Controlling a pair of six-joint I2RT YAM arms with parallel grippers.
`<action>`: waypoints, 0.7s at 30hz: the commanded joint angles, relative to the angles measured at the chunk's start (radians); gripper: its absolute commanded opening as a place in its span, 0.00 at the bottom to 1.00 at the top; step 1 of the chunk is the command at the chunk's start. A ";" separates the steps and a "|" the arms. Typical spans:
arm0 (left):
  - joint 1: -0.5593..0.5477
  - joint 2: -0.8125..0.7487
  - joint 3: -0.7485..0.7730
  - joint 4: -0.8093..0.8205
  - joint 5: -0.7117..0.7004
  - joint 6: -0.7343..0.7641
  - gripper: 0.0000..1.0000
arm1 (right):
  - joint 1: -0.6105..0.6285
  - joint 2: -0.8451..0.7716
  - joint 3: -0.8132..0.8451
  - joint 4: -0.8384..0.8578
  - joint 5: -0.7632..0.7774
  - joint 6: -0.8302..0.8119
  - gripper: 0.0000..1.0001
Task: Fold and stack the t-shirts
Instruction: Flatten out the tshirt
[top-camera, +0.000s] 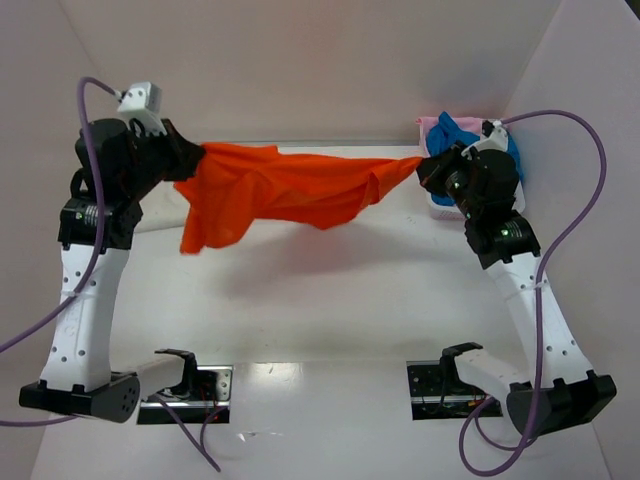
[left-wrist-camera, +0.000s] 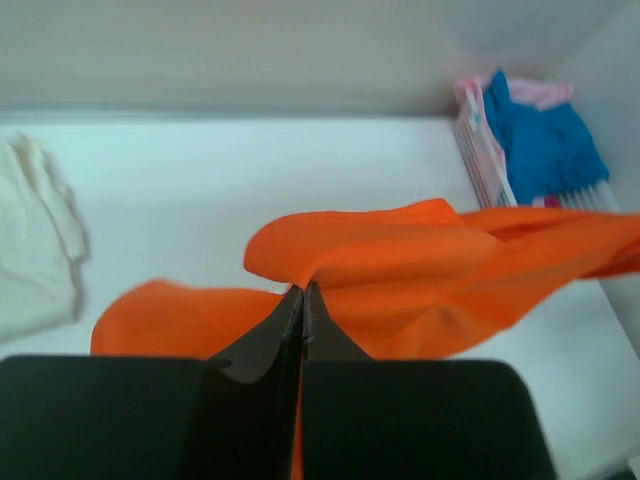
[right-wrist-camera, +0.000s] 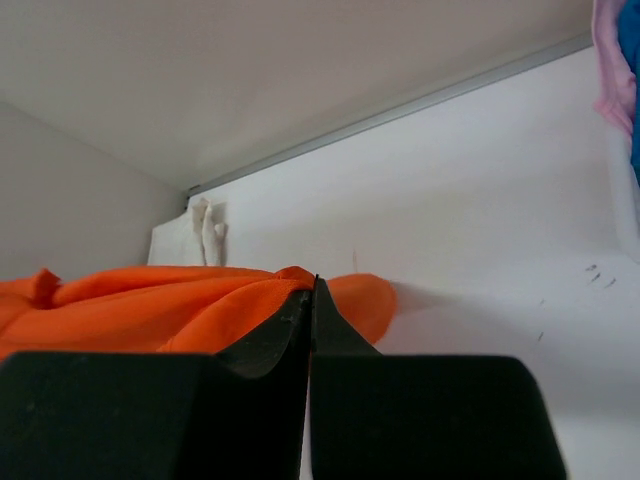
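The orange t-shirt (top-camera: 285, 190) hangs stretched in the air between both grippers, above the table's far half. My left gripper (top-camera: 200, 155) is shut on its left end; the left wrist view (left-wrist-camera: 303, 290) shows the jaws pinching orange cloth (left-wrist-camera: 420, 270). My right gripper (top-camera: 425, 165) is shut on its right end, as the right wrist view (right-wrist-camera: 313, 285) shows with orange cloth (right-wrist-camera: 150, 300). The blue t-shirt (top-camera: 462, 133) and the pink t-shirt (top-camera: 432, 126) lie in the white basket (top-camera: 440, 205) at the far right. The cream-white t-shirt (left-wrist-camera: 35, 240) lies on the table at far left, hidden behind the left arm in the top view.
White walls close the table at the back and both sides. The basket (left-wrist-camera: 480, 150) stands against the right wall. Both arm bases and their cables sit at the near edge.
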 joint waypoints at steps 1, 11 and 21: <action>0.006 -0.065 -0.138 -0.019 0.163 -0.050 0.00 | -0.012 -0.037 -0.080 -0.010 0.014 -0.021 0.00; -0.042 -0.241 -0.625 -0.016 0.356 -0.238 0.00 | -0.012 -0.043 -0.297 0.010 -0.005 -0.012 0.00; -0.069 -0.211 -0.733 -0.025 0.248 -0.227 0.56 | -0.012 -0.012 -0.329 0.032 0.004 -0.003 0.00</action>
